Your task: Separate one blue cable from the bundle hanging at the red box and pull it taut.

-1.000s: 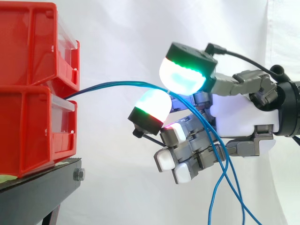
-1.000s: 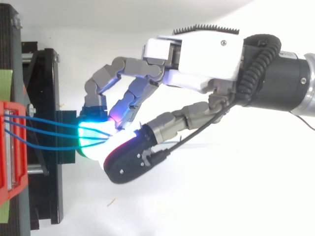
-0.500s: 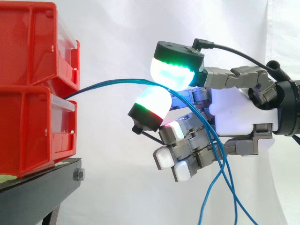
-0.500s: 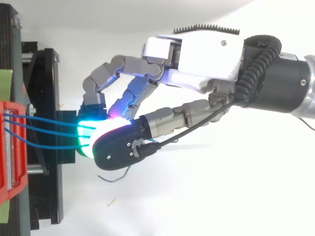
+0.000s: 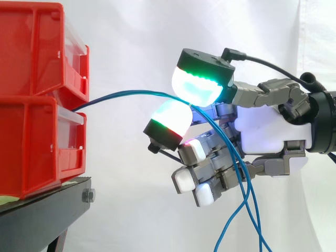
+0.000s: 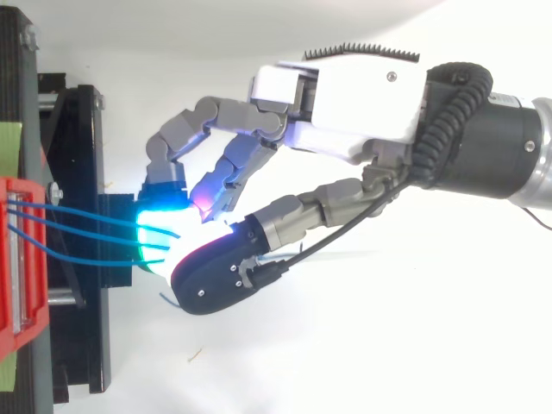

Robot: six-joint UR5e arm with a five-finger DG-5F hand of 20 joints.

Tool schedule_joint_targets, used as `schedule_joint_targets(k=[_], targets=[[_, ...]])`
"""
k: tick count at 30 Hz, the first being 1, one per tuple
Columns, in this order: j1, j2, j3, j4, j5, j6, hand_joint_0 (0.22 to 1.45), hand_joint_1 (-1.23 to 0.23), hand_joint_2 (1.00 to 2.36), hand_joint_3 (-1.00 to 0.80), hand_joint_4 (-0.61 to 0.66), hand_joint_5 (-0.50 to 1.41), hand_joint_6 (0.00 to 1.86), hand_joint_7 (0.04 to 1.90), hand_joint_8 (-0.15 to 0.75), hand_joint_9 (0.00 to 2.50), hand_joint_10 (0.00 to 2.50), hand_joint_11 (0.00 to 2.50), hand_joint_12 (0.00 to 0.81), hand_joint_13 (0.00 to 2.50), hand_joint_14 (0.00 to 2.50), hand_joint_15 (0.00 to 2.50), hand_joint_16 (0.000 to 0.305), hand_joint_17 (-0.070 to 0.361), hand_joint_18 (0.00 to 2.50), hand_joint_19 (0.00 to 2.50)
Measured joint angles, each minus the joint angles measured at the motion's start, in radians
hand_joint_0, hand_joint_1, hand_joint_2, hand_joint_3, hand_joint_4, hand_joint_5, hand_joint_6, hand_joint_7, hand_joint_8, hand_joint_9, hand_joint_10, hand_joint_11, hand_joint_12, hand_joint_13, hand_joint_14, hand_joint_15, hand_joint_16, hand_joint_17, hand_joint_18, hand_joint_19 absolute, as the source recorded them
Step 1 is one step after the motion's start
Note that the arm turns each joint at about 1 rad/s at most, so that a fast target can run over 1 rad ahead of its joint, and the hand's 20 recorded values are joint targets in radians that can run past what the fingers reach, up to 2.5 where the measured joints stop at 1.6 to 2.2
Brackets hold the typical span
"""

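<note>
Now hand (image 5: 268, 131) pinches blue cables (image 5: 126, 94) between glowing pads (image 5: 197, 86), strands running from red box (image 5: 42, 142).

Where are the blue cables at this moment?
In the side view the blue cables leave the red bins on the left, arc right between the hand's glowing pads, then hang down below it.

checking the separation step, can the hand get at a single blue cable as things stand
Probably not yet: the hand is at the blue cables, but all three run together between its pads.
</note>
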Motion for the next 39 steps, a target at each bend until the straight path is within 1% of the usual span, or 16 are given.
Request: schedule_joint_targets(k=[4, 10, 15, 20, 22, 28, 32, 33, 36, 37, 39], targets=[[0.0, 0.0, 0.0, 0.002, 0.003, -0.017, 0.75, -0.93, 1.0, -0.5, 0.01, -0.18, 0.94, 1.09, 0.3, 0.93, 0.02, 0.89, 0.341, 0.93, 0.02, 0.51, 0.04, 0.09, 0.89, 0.48], [0.0, 0.0, 0.0, 0.0, 0.026, -0.047, 0.7, -0.92, 1.0, -0.5, 0.03, -0.17, 0.93, 1.09, 0.303, 0.94, 0.02, 0.89, 0.339, 0.93, 0.02, 0.52, 0.039, 0.089, 0.89, 0.5], [0.001, 0.0, 0.0, -0.004, 0.032, -0.054, 0.66, -0.91, 1.0, -0.5, 0.04, -0.17, 0.93, 1.09, 0.305, 0.97, 0.02, 0.89, 0.344, 0.95, 0.02, 0.53, 0.039, 0.089, 0.89, 0.51], [0.001, 0.0, -0.001, -0.005, 0.033, -0.065, 0.56, -0.85, 1.0, -0.5, 0.07, -0.16, 0.91, 1.06, 0.314, 0.98, 0.02, 0.87, 0.353, 0.96, 0.02, 0.53, 0.041, 0.092, 0.9, 0.54], [0.001, 0.0, -0.001, -0.006, 0.033, -0.068, 0.55, -0.84, 1.0, -0.5, 0.09, -0.15, 0.9, 1.06, 0.318, 0.99, 0.02, 0.88, 0.353, 0.96, 0.02, 0.54, 0.042, 0.093, 0.91, 0.54], [0.001, 0.0, -0.002, -0.006, 0.032, -0.069, 0.55, -0.86, 1.0, -0.5, 0.1, -0.15, 0.88, 1.05, 0.319, 0.99, 0.02, 0.89, 0.357, 0.96, 0.02, 0.53, 0.043, 0.096, 0.91, 0.55], [0.001, 0.0, -0.003, -0.006, 0.031, -0.069, 0.59, -0.69, 1.0, -0.5, 0.09, -0.15, 0.86, 1.07, 0.319, 1.0, 0.02, 0.87, 0.353, 0.96, 0.02, 0.54, 0.042, 0.094, 0.9, 0.57], [0.001, 0.0, -0.003, -0.006, 0.031, -0.069, 0.59, -0.67, 1.0, -0.5, 0.09, -0.15, 0.86, 1.07, 0.315, 1.0, 0.02, 0.87, 0.354, 0.96, 0.02, 0.54, 0.042, 0.094, 0.9, 0.57], [0.001, 0.0, -0.003, -0.006, 0.032, -0.069, 0.6, -0.68, 1.0, -0.5, 0.07, -0.15, 0.86, 1.09, 0.317, 1.0, 0.02, 0.88, 0.353, 0.95, 0.02, 0.55, 0.042, 0.095, 0.89, 0.59], [0.001, 0.0, -0.003, -0.006, 0.033, -0.069, 0.61, -0.71, 1.0, -0.5, 0.06, -0.15, 0.85, 1.07, 0.316, 0.98, 0.02, 0.86, 0.359, 0.95, 0.02, 0.55, 0.043, 0.096, 0.88, 0.6], [0.001, 0.0, -0.003, -0.006, 0.033, -0.069, 0.61, -0.75, 1.0, -0.48, 0.06, -0.15, 0.85, 1.09, 0.315, 0.98, 0.02, 0.87, 0.357, 0.94, 0.02, 0.55, 0.043, 0.097, 0.88, 0.6]])
